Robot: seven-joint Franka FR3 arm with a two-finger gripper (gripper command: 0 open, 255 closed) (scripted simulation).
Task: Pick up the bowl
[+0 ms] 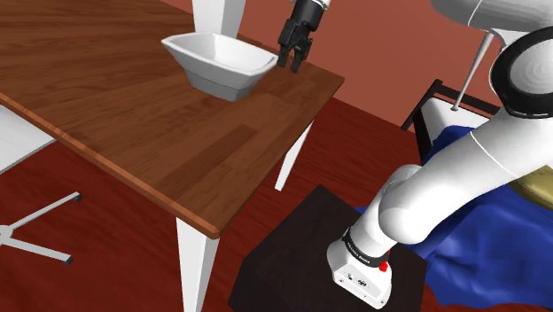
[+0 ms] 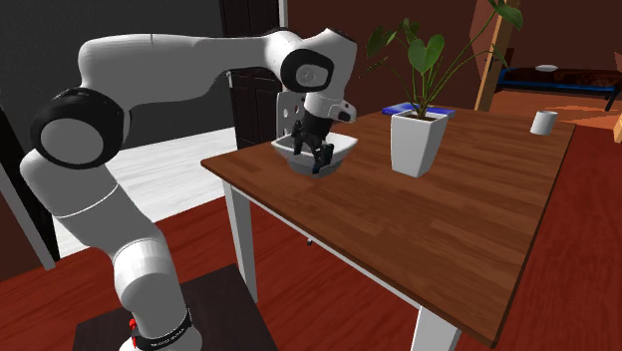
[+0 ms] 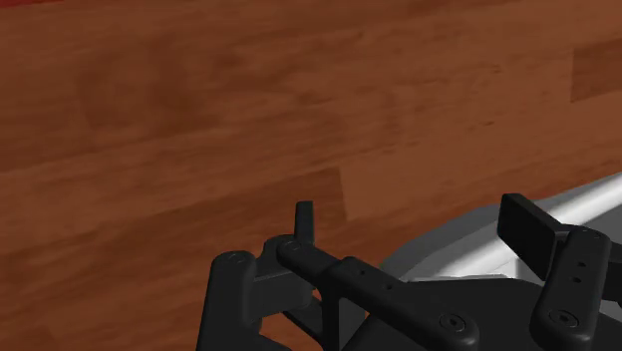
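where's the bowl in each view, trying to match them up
shoulder view: white bowl, top centre, by the table corner.
second exterior view: bowl left of centre, partly behind the gripper.
wrist view: pale curved rim beside one finger.
shared landmark: the gripper at its rim.

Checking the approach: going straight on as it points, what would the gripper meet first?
Probably the white bowl's rim, under one finger; the other finger points at the wooden table beside it.

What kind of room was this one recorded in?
Probably a dining or living area in a home: a wooden table carries a potted plant and a white bowl, with a reddish wood floor and a dark door behind.
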